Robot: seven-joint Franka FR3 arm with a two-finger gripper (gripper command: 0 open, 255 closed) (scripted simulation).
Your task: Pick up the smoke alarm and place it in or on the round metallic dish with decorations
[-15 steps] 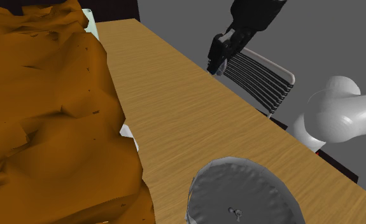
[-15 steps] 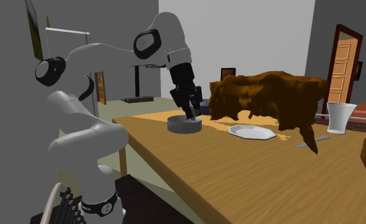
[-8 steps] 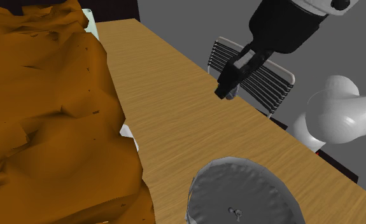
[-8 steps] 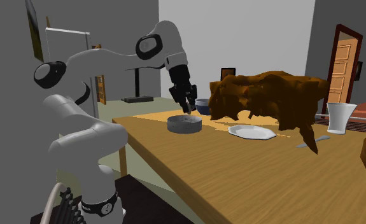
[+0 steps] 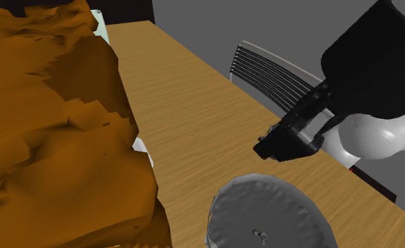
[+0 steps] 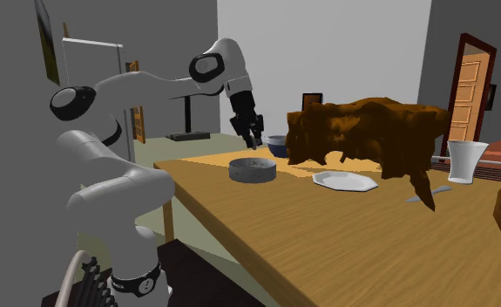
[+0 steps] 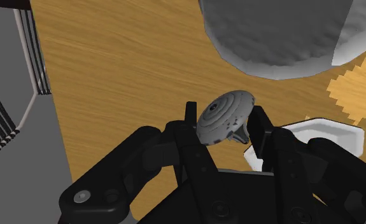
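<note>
If the fingers let go now, the piece would land on the long wooden table (image 5: 194,120); in the shoulder view the black two-finger gripper (image 7: 225,123) hangs over bare wood just past the far right rim of the round grey metallic dish (image 5: 229,191), not over it; a release short of the dish is the main risk, as I judge it. The fingers are closed partway on the grey ribbed disc-shaped smoke alarm (image 7: 221,114), which sits tilted between the tips, clasped at its edges; a jolt could twist it loose; a low approach could knock the dish's wall. Counted: one table; one lumpy brown draped mass (image 5: 46,127); one slat-backed chair (image 5: 278,74); one dish; one white angular plate (image 7: 328,130); one alarm.
</note>
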